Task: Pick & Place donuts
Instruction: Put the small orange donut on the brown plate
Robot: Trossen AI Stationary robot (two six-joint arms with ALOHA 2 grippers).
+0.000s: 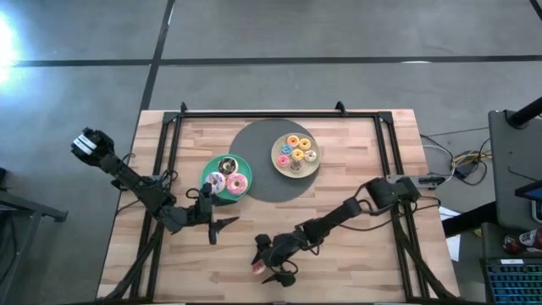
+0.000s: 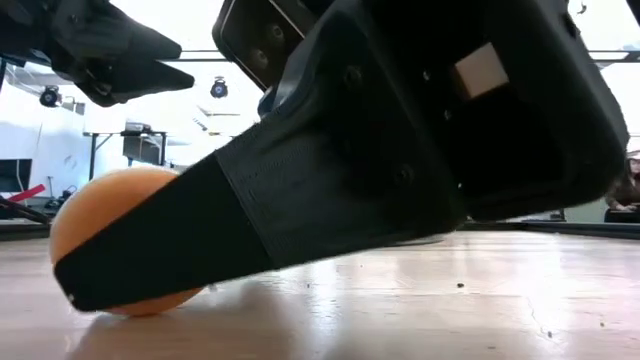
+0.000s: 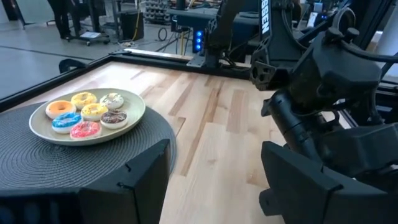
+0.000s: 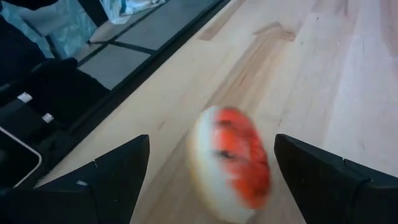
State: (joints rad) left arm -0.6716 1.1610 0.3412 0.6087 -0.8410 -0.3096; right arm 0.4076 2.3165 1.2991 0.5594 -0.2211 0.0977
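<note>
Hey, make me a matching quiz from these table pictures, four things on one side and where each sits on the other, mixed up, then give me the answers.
Things:
1. red-iced donut
2. teal plate
3. pale-yellow plate
4. left hand

Places:
A. on the dark round mat, holding seven tiny donuts
B. on bare wood at the table's near edge, between the open fingers of the right hand
C. open above the wood, just in front of the teal plate
D. overlapping the mat's left edge, carrying larger donuts

Pairs: 1-B, 2-D, 3-A, 4-C
</note>
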